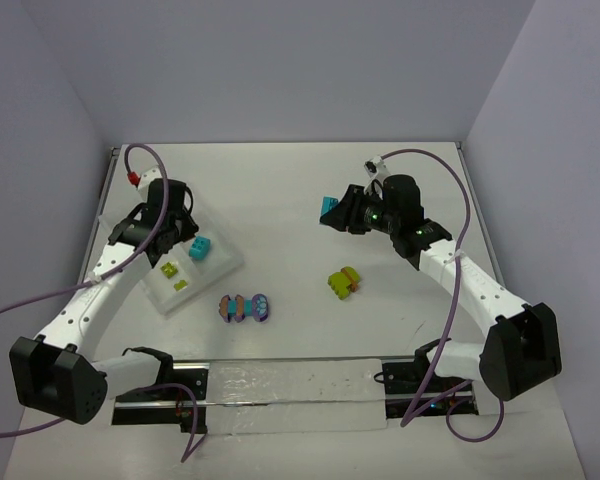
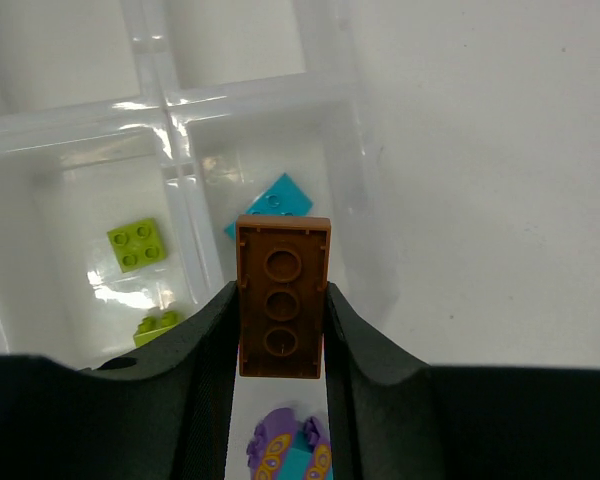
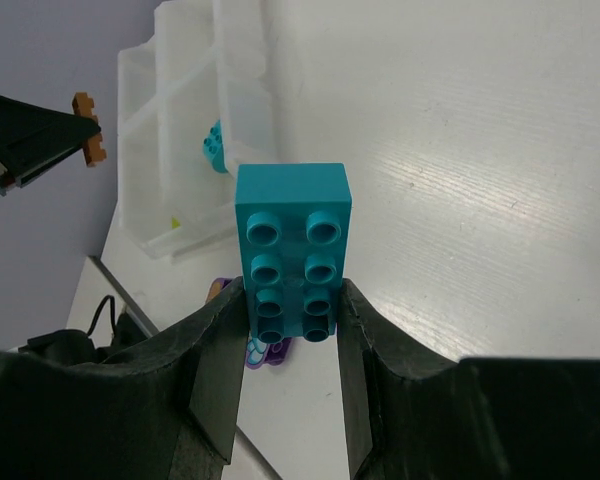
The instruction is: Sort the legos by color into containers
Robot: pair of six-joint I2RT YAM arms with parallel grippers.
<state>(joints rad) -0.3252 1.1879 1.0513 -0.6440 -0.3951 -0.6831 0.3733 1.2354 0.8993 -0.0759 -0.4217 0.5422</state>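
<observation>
Orange-brown brick (image 2: pixel 283 297), clenched lengthwise in the left arm's jaws, hangs over the tray (image 1: pixel 223 268) near the worktop's left edge. It sits roughly above the compartment holding a turquoise brick (image 2: pixel 276 203) and beside the one with lime bricks (image 2: pixel 138 243), so the two compartments just beyond it, toward the far-left corner and showing no bricks, look like its target. Right arm's jaws grip a second turquoise brick (image 3: pixel 292 250) well apart near the middle of the worktop, with open worktop between it and the tray, though the left arm crowds the space above.
</observation>
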